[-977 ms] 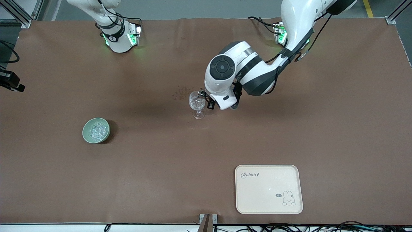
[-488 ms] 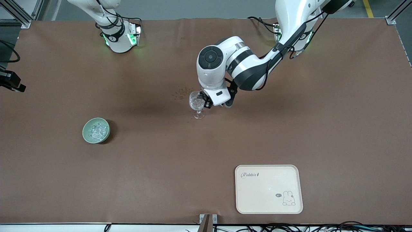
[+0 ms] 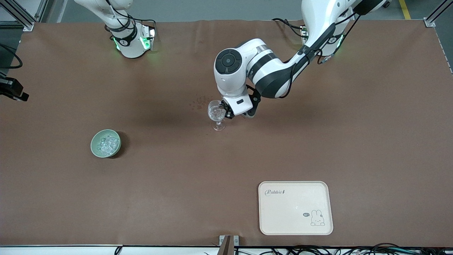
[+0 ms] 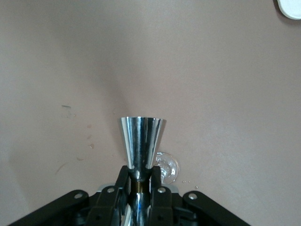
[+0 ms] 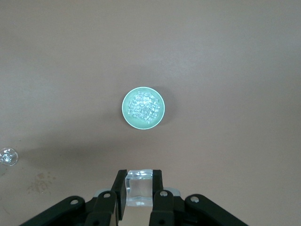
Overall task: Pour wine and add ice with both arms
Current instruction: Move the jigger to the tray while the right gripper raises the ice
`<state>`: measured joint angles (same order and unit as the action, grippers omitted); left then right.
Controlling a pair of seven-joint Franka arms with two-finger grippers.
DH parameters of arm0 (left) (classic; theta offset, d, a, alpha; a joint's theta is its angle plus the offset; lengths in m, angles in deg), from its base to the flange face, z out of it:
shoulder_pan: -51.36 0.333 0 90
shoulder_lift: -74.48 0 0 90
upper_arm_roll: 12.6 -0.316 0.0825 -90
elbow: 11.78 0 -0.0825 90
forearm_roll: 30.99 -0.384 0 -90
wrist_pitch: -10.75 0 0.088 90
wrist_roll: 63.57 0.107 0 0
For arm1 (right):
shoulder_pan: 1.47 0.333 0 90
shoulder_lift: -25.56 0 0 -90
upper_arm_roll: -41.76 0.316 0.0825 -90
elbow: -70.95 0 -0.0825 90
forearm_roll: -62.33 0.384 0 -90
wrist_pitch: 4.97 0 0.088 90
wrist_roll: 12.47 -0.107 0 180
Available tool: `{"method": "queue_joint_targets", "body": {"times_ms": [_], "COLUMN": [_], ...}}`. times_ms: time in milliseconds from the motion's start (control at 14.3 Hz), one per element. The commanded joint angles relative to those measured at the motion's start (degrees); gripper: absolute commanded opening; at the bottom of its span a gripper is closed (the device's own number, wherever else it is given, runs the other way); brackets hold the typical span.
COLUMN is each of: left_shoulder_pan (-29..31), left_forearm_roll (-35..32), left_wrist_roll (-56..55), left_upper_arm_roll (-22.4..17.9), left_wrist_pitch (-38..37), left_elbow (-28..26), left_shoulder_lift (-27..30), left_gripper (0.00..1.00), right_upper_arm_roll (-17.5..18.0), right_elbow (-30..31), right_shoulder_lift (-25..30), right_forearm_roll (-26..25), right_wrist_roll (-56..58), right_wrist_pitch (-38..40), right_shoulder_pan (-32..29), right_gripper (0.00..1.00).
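Tray [image 3: 296, 226], cream, on the bench: script word "Rabbit" printed in its corner nearest the arms' bases; a small dark speech bubble beside a drawn rabbit carries lettering, possibly two characters, too small to read. No other legible text.

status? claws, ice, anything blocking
Left claw shut on steel jigger, over wine glass. Right claw shut on ice cube, above ice bowl. No obstruction seen.

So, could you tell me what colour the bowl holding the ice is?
Pale green bowl, shown best in the right wrist view.
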<state>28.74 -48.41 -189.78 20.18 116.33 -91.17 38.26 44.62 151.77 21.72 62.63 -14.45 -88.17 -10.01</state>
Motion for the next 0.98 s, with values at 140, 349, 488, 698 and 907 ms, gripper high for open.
{"method": "queue_joint_targets", "body": {"times_ms": [140, 349, 488, 698, 907], "left_shoulder_pan": [5.5, 10.7, 15.6, 24.0, 29.8], "left_forearm_roll": [19.8, 29.0, 37.7, 42.5, 42.7], "left_wrist_roll": [7.7, 13.5, 20.2, 27.6, 37.6], "left_upper_arm_roll": [0.1, 0.2, -0.1, -0.3, -0.3], "left_wrist_pitch": [-1.2, -1.1, -1.0, 1.7, 7.4], "left_elbow": [3.1, 3.2, 3.2, 3.2, 3.1], "left_shoulder_lift": [0.0, -0.1, -0.3, -0.8, -4.3], "left_gripper": [0.0, 0.0, 0.0, 0.0, 0.01], "right_upper_arm_roll": [1.1, 1.2, 1.2, 1.2, 1.2], "right_elbow": [0.1, 0.1, 0.1, 0.1, 0.0], "right_shoulder_lift": [0.2, 0.2, 0.2, 0.2, 0.2], "right_forearm_roll": [0.8, 0.8, 0.8, 0.8, 0.8], "right_wrist_roll": [0.6, 0.7, 0.7, 0.7, 0.7], "right_wrist_pitch": [0.2, 0.3, 0.4, 0.3, 0.2], "right_shoulder_pan": [-1.4, -1.4, -1.4, -1.4, -1.2], "right_gripper": [0.01, 0.01, 0.01, 0.01, 0.01]}}
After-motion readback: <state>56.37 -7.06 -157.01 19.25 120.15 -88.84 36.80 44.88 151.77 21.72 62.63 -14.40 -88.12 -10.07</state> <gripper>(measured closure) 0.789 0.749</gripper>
